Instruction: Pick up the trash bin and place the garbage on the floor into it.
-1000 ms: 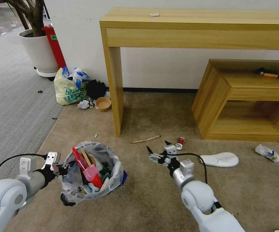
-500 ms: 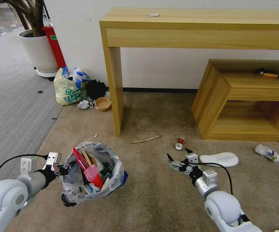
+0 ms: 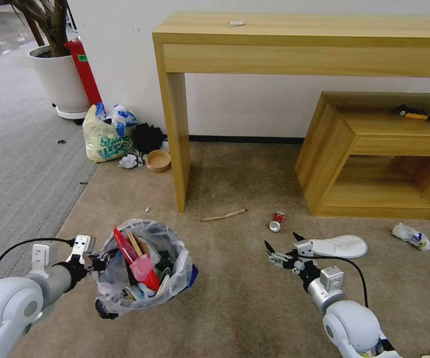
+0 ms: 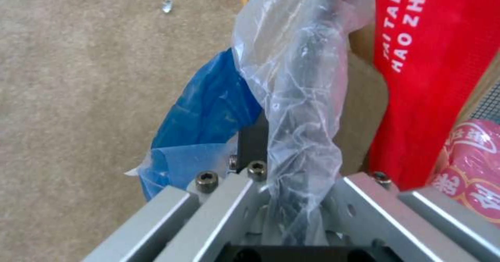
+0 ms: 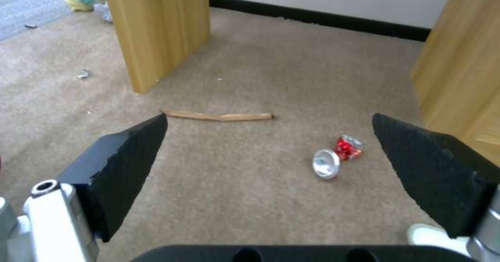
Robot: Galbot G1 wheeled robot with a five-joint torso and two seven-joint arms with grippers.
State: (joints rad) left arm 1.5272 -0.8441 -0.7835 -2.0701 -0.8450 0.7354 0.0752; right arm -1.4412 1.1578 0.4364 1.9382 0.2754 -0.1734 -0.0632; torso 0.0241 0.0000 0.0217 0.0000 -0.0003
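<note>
The left gripper point(image 3: 94, 262) is pinched on the near rim of the trash bin point(image 3: 142, 266), its jaws clamped over the black rim and the crinkly clear liner point(image 4: 302, 98), with the blue patch point(image 4: 208, 113) just beside them. The bin is held over the tan floor point(image 3: 234, 298) and already carries a red wrapper point(image 3: 125, 248) and other litter. The right gripper point(image 3: 284, 248) hangs low over the carpet with its black fingers point(image 5: 125, 152) spread wide and nothing between them. Just beyond it lies a crushed can point(image 5: 336, 156), red with a silver end, and beside the gripper a white slipper point(image 3: 339, 246). Farther out a brown wooden stick lies near the leg of the wooden counter point(image 3: 175, 124)
</note>
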